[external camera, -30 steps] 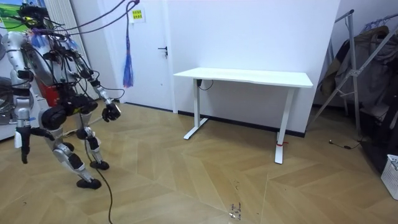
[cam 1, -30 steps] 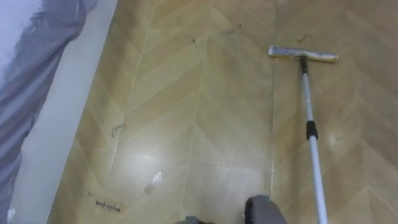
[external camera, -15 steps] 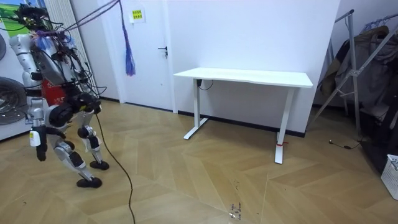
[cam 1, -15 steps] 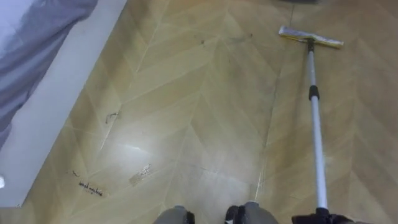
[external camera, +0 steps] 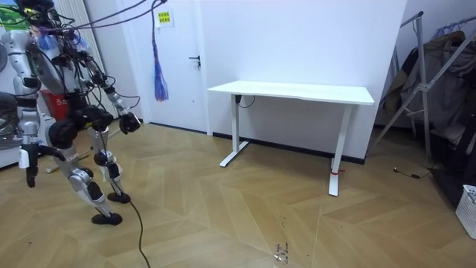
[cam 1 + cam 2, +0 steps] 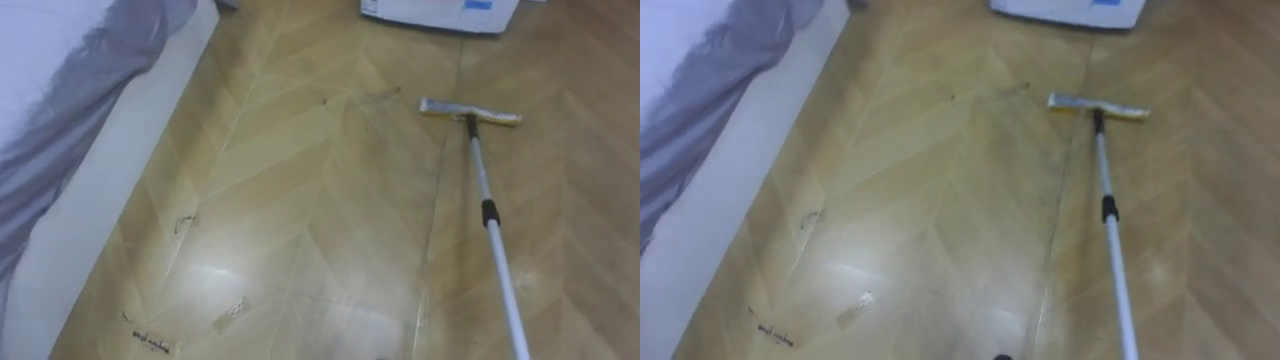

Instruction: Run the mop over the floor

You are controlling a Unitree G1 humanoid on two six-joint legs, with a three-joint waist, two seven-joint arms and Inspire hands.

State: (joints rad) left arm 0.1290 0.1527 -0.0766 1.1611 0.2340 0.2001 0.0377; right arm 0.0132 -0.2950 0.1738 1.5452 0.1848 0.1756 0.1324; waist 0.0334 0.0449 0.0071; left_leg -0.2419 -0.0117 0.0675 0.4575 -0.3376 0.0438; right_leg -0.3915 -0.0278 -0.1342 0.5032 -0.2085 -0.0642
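I hold a mop on the wooden floor ahead of me to the right. Its flat pale head point(image 6: 470, 111) rests on the boards just short of a white appliance. Its white pole point(image 6: 497, 270), with a black collar partway along, runs back toward me and leaves the view at the bottom edge. In the room view I stand bent forward on the wood floor near a door, at the room view's left. One dark hand point(image 5: 128, 123) reaches out toward the room view's right. The other hand point(image 5: 30, 177) hangs low at the end of its arm.
A white appliance base point(image 6: 440, 12) stands at the far edge of the floor. A white surface draped in grey cloth point(image 6: 70, 110) runs along my left. Dark scuffs point(image 6: 183, 222) mark the boards. A white desk point(image 5: 294, 93) stands by the wall.
The eye view has tipped up: the appliance has come into view and my legs have dropped out. The mop head has slid slightly back toward me. In the room view an arm has swung out again.
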